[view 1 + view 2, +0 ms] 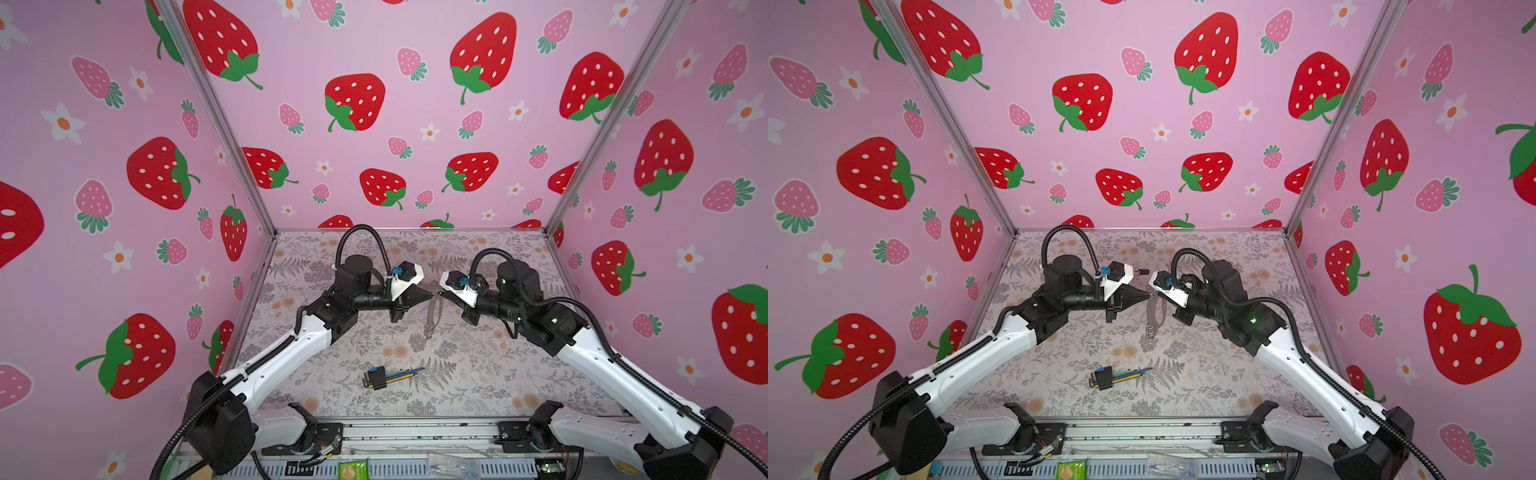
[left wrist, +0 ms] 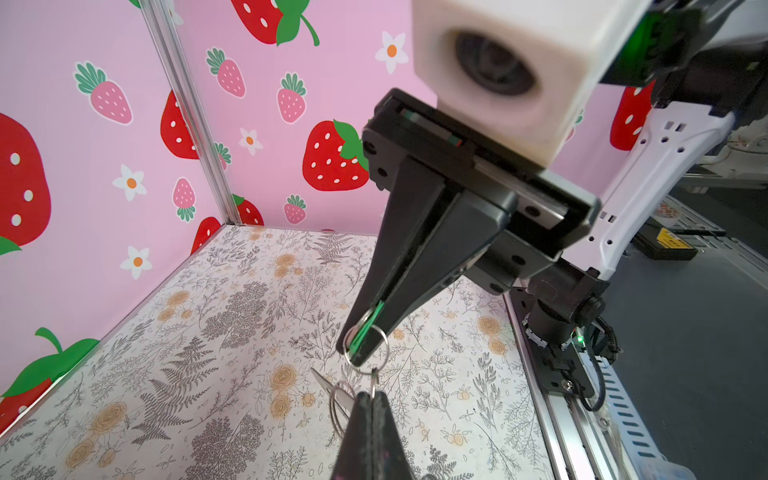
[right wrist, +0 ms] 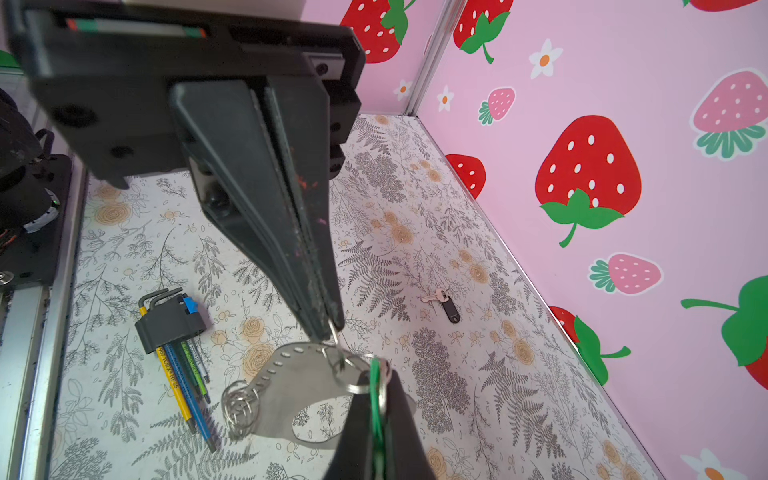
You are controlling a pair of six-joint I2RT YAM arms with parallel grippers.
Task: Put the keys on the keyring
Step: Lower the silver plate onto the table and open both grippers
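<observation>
Keyring (image 1: 431,318) hangs, long axis vertical, rings (image 1: 428,333) at bottom.

Matt leather-like keyring (image 3: 284,388) with shiny metal rings (image 3: 239,409); smooth plastic green key tag (image 3: 376,399), black key tag (image 3: 450,309); silvery metal key (image 3: 432,297).

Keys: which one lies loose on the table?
The black-tagged key; the green-tagged key is pinched in the right hand.

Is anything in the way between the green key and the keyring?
Nothing visible is. The right end effector holds the green-tagged key right against the keyring, which the left end effector holds up in the air. The hex wrench set lies away on the table.
</observation>
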